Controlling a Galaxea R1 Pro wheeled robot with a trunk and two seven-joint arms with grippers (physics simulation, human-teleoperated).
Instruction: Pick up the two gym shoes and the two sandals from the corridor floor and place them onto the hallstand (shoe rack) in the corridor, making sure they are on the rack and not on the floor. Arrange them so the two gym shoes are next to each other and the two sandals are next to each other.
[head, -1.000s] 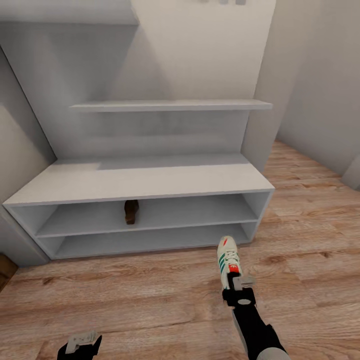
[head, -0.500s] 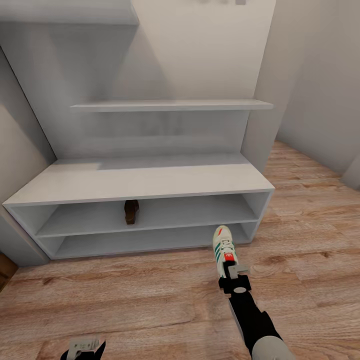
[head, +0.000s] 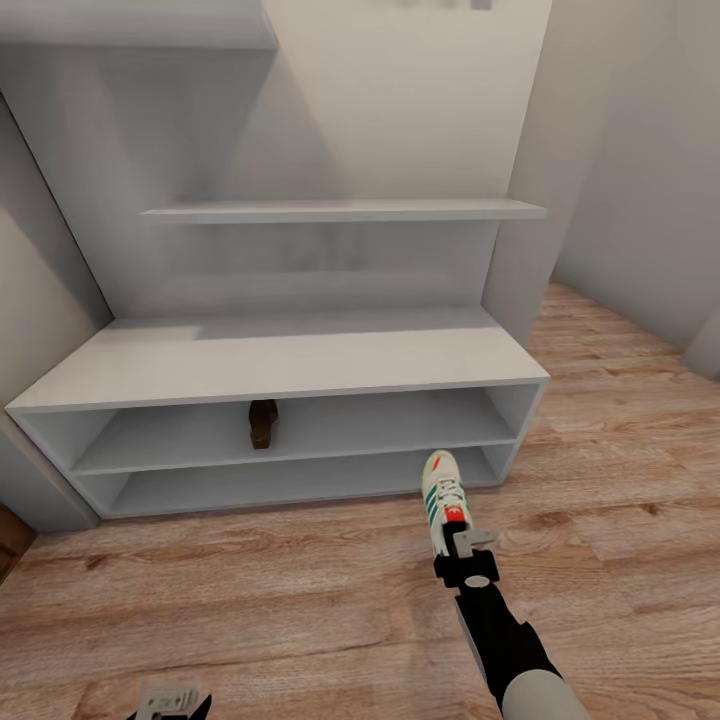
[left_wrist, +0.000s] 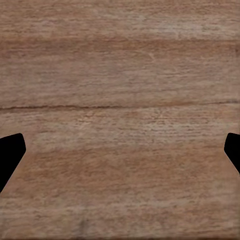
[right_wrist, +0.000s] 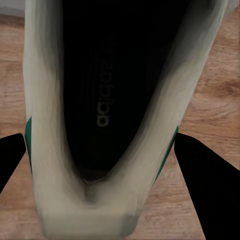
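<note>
Right gripper pinches gym shoe by heel, toe toward hallstand lower shelf. Sandal on upper shelf. Left gripper spread above corridor floor.

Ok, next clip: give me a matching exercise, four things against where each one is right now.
Things:
1. gym shoe
2. sandal
3. left gripper
4. wall shelf

Places:
A. on the rack's upper shoe shelf
B. above the bench top
C. held by the right gripper, toe toward the rack
D. low over bare floor, fingers spread

Pairs: 1-C, 2-A, 3-D, 4-B
</note>
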